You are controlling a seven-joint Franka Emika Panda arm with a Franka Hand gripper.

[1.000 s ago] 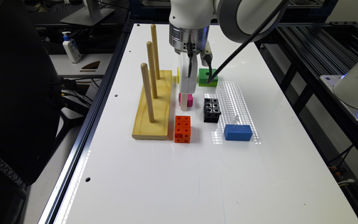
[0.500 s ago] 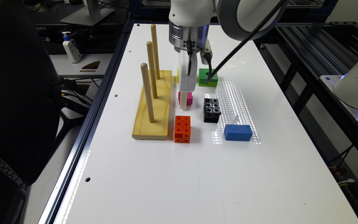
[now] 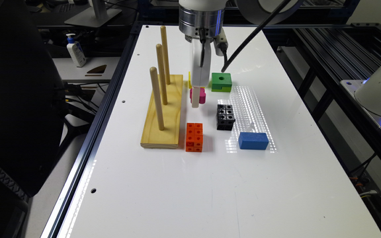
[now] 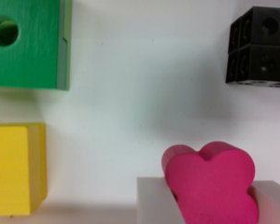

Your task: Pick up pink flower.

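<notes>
Gripper [image 3: 195, 100] down at the white table [image 3: 190, 185], fingers [image 4: 154, 200] pressed against either side of the pink flower [image 4: 212, 184], pinching it. In the wrist view, pale finger pads flanking the magenta block, lobed top facing the camera, flat and unmarked. In the exterior view, pink flower [image 3: 202, 96] partly hidden behind the near white finger, magenta lobes peeking out on both sides; cannot tell whether resting on the table or raised just off it.

Close around the grip: yellow cube [image 4: 16, 168] with a hole in its top face, just beside the flower, mostly hidden behind the gripper body in the exterior view, a sliver showing [image 3: 189, 81]. Green block [image 3: 221, 82] with a round hole on top, near the flower toward the exterior view's right. Black studded block [image 3: 225, 116] nearer the camera and slightly to the exterior view's right, apart from the flower.

Farther out: orange studded block [image 3: 194, 137] upright beside the wooden base [image 3: 164, 122], touching or almost touching its edge. Three upright wooden pegs [image 3: 161, 74] rising from that base in a row. Blue block [image 3: 253, 140] lying flat, well apart from the flower, on a patch of patterned light. Off the table at the exterior view's left, a white pump bottle [image 3: 75, 50] on a side surface.
</notes>
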